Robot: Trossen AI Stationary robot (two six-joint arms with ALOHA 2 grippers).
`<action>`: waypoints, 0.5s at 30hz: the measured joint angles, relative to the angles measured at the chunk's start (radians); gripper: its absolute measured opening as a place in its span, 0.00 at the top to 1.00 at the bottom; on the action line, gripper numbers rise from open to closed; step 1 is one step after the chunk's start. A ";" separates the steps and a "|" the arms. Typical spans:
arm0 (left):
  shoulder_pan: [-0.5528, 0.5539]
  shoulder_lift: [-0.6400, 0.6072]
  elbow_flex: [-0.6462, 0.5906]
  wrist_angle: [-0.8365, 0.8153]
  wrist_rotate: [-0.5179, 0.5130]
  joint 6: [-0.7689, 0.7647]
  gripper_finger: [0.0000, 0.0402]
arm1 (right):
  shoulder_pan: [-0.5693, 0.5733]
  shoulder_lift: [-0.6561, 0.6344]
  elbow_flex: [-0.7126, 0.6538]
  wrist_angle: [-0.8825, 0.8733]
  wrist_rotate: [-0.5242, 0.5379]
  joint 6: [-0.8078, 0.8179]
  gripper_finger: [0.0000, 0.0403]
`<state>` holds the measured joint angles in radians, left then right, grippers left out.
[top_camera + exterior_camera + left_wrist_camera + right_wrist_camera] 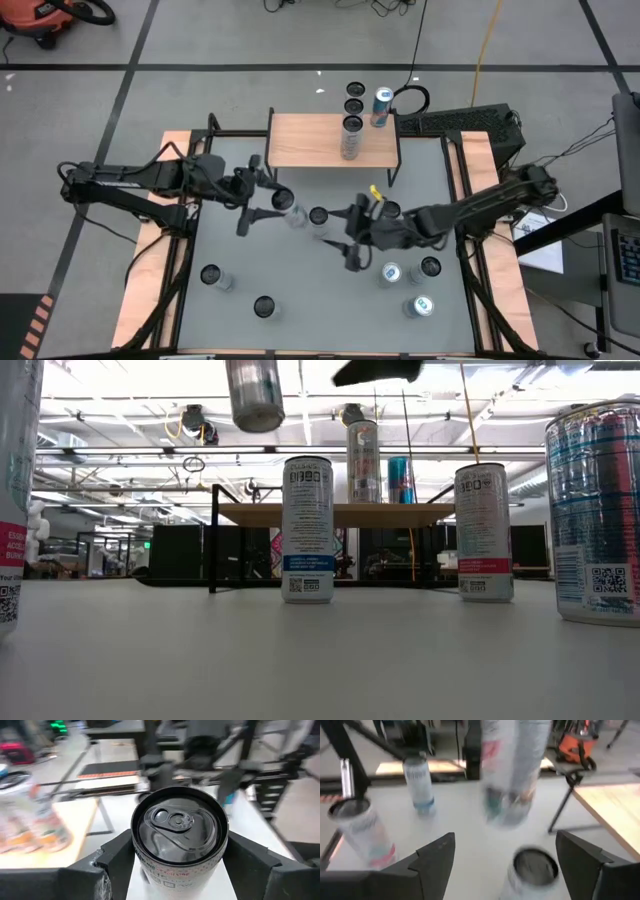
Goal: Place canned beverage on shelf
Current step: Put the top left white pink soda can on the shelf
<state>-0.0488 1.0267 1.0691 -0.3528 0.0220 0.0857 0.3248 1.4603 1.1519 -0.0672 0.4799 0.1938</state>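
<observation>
A silver canned beverage point(177, 835) is up off the grey table between the fingers of my left gripper point(177, 870), which is shut on it; in the low view the can point(255, 395) hangs high above the tabletop. In the high view my left gripper point(285, 207) is at mid-table. My right gripper point(345, 238) is just right of it and stands open point(502, 860), facing the held can point(512, 770). The shelf point(310, 140), a light wood top on black legs, stands at the far edge with four cans point(351, 137) upright on it. My left gripper pinches the can's round side wall point(142, 862) between its two fingers, one on each side, somewhat below the top rim. The fingers come nearly level from the table's left. The can stands upright in the hold, its pull-tab top up, lifted clear of the table.
Several cans stand on the table: one at the middle point(318, 215), two near left point(211, 275), point(264, 306), three near right point(391, 273), point(430, 267), point(420, 306). More cans point(354, 98) stand on the shelf. One can point(535, 867) stands below my right gripper's fingers.
</observation>
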 joint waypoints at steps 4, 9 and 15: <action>0.010 0.000 0.000 0.012 -0.042 0.044 0.36 | 0.050 -0.041 0.000 -0.159 0.017 0.023 0.34; 0.050 0.000 0.015 0.023 -0.043 0.083 0.36 | 0.094 -0.036 -0.001 -0.258 0.017 0.058 0.36; 0.139 0.000 0.060 0.023 -0.012 0.128 0.36 | 0.134 -0.023 -0.001 -0.264 0.021 0.098 0.37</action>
<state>0.0902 1.0267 1.1286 -0.3296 0.0096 0.2133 0.4586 1.4376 1.1507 -0.3308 0.5007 0.2915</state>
